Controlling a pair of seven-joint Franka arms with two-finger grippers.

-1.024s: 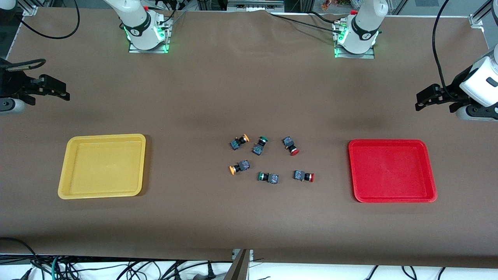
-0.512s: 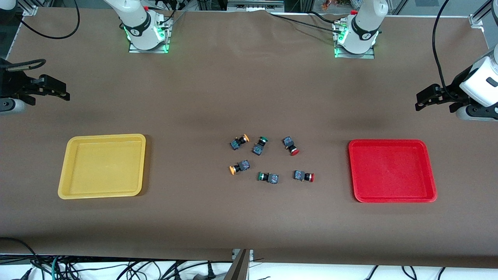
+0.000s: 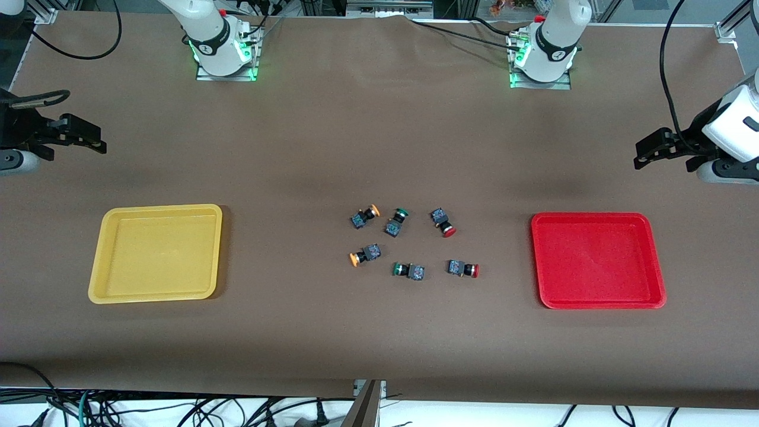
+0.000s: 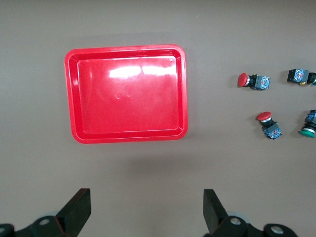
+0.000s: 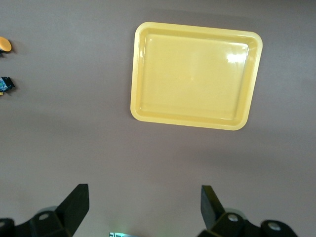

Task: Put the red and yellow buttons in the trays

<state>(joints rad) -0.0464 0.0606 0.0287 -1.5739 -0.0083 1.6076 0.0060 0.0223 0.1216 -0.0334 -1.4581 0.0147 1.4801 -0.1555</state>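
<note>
Brown paper covers the whole table (image 3: 379, 356), with a tangle of cables hanging off the edge closest to the front camera. Six little switches sit mid-table in two rows of three. Nearest row: a yellow button (image 3: 364, 255), a green-capped switch (image 3: 409, 271) and a red button (image 3: 463, 269). Next row up: another yellow button (image 3: 364, 216), a second green-capped switch (image 3: 396, 222), another red button (image 3: 443, 222). So that's two red, two yellow, two green, all lying on the paper, none in a tray. Level with them, the yellow tray (image 3: 155, 254) lies toward the right arm's end, the red tray (image 3: 598, 261) toward the left arm's end, both bare. Only the front view takes in everything; the left wrist view shows the red tray, both red buttons and some of the other switches, the right wrist view the yellow tray and a sliver of yellow cap. Up top, the left gripper (image 3: 649, 152) and right gripper (image 3: 89, 141) hover at opposite ends, fingers spread wide, grasping nothing, both arms waiting.
</note>
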